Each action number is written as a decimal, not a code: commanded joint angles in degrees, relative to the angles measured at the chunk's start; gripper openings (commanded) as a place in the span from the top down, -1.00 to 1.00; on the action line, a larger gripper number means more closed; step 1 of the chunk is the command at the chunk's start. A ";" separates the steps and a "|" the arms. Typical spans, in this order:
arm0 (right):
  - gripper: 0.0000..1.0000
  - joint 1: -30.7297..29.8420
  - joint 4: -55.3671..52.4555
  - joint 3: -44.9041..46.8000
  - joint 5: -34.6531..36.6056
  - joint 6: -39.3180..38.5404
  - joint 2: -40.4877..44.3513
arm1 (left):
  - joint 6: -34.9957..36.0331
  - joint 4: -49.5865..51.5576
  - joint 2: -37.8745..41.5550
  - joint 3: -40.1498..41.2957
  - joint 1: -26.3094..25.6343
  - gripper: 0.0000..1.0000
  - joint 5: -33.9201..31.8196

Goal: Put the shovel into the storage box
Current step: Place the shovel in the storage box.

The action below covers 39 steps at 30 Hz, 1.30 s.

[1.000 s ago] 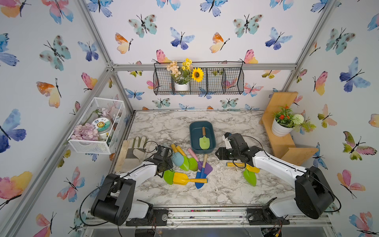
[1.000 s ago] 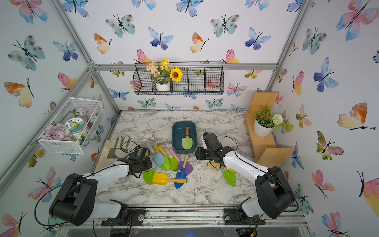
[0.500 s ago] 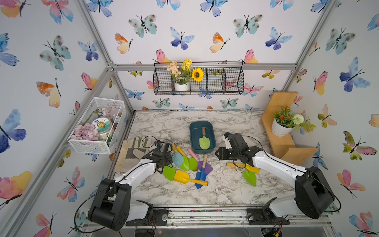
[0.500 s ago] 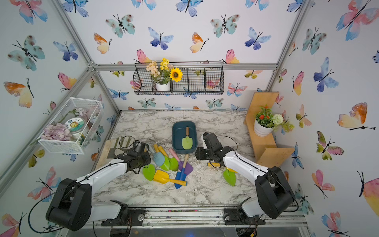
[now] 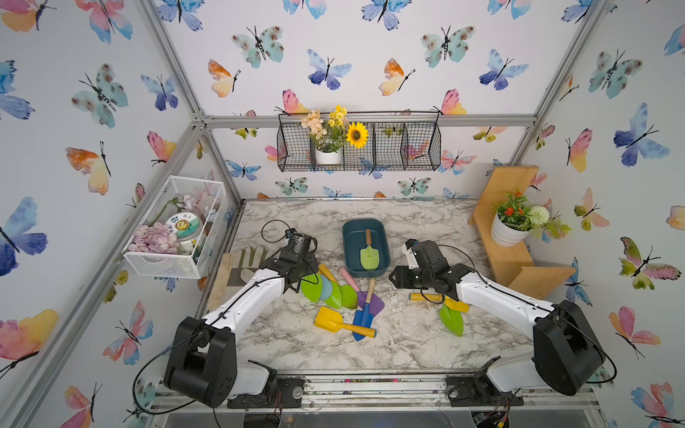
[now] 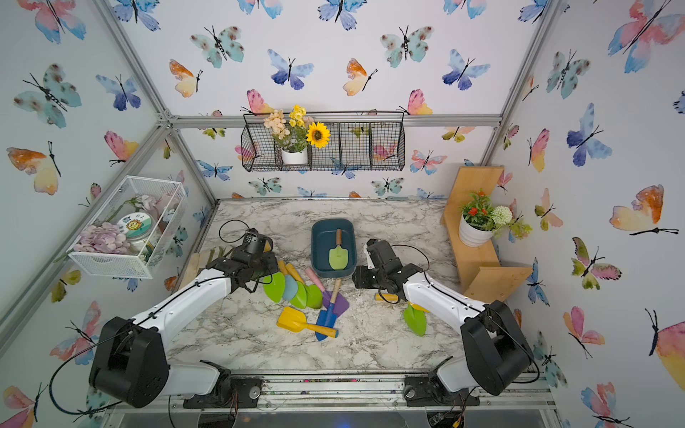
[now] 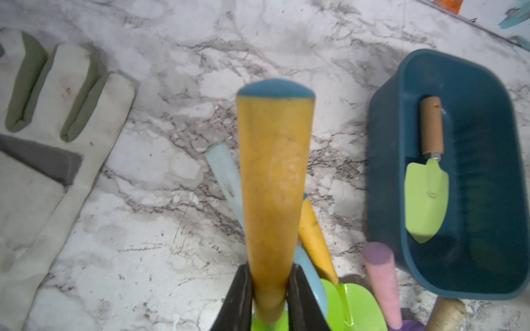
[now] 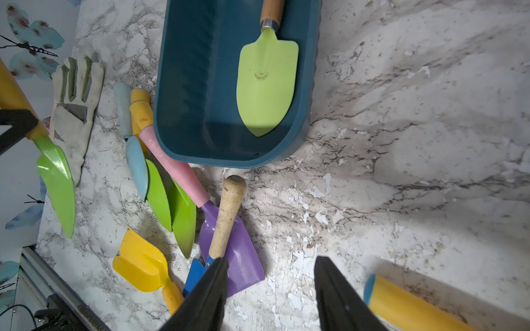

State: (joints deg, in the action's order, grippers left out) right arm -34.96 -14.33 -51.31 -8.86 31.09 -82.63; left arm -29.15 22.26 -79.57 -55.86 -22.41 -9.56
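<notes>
Marble worktop (image 5: 289,344) under butterfly walls: the left gripper (image 7: 269,286) is clamped low on the yellow handle of a green shovel (image 8: 56,183), blade apparently off the surface. Best to raise it well, carry it over to the storage box (image 5: 350,244) at the worktop's middle and lay it beside the light green trowel (image 5: 369,255) inside. A pile of shovels (image 5: 335,294) lies between, just beside the box's near wall. The right gripper (image 8: 271,259) hovers partly open, empty, near that wall.

5 green shovels (image 5: 369,257); 1 lt-blue shovel (image 5: 326,289); 1 purple shovel (image 5: 376,305); 1 dk-blue shovel (image 5: 361,315); 2 yellow shovels (image 5: 326,318); 1 storage box (image 5: 352,241); 1 glove (image 5: 248,259); 2 wire baskets (image 5: 407,148); 2 flower pots (image 5: 506,235); 1 wd shelf (image 5: 519,266).
</notes>
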 commanded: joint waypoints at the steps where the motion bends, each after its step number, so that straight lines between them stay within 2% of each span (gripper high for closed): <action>1: -0.07 0.07 -0.10 -2.02 -0.45 0.15 -0.25 | 0.94 1.49 -3.44 -5.67 -2.49 0.86 1.54; 13: -0.06 0.07 -1.19 -0.75 0.20 0.73 2.94 | 1.20 3.34 -22.68 -28.86 -8.74 0.87 4.41; 21: -0.07 0.08 -1.70 0.33 0.61 1.30 4.58 | 0.93 4.02 -33.90 -41.06 -9.31 0.86 4.56; 28: -0.06 0.07 -2.13 0.68 1.05 1.51 5.15 | 1.02 4.11 -41.23 -45.74 -9.36 0.85 3.96; 39: -0.06 0.09 -3.23 0.33 1.83 1.43 5.68 | 2.25 3.27 -45.74 -46.49 -9.22 0.82 1.23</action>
State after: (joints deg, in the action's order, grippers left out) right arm -34.94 -15.70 -51.16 -8.67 32.14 -77.76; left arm -27.83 25.21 -124.25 -100.73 -31.73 -6.28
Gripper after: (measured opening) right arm 0.532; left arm 0.220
